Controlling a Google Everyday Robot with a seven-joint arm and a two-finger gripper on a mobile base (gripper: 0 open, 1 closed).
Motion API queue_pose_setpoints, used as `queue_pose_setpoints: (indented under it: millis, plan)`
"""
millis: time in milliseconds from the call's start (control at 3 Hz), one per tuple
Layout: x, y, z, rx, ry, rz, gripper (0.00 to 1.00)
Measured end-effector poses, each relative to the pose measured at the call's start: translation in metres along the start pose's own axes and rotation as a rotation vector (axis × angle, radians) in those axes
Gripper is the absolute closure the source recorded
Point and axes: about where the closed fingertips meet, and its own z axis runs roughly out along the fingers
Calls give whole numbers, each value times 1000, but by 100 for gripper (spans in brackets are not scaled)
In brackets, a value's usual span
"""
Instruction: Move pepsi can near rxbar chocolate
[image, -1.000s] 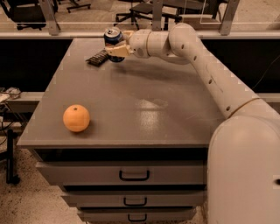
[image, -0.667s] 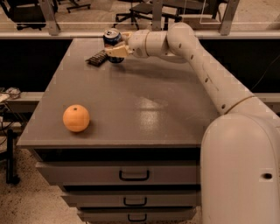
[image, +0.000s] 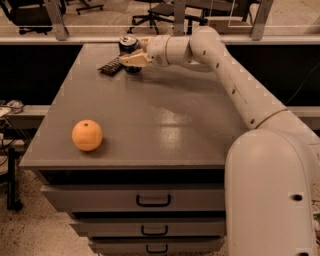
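The pepsi can (image: 128, 46), dark blue with a silver top, stands upright at the far left of the grey table (image: 165, 120). The rxbar chocolate (image: 111, 66), a flat dark bar, lies just left of the can, almost touching it. My gripper (image: 134, 52) reaches in from the right, with one finger across the can's front and the other behind it. It is open around the can, whose base is at the table surface.
An orange fruit (image: 87, 135) sits near the table's front left edge. My arm (image: 225, 70) stretches over the table's right side. Drawers (image: 152, 200) are below the front edge. Office chairs (image: 160, 10) stand behind the table.
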Motion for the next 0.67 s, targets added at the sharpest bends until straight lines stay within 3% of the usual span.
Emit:
queue_pose_setpoints:
  millis: [333, 667]
  plan:
    - [-1, 0, 3, -4, -4, 0, 0]
    - [-7, -2, -2, -6, -13, -8, 0]
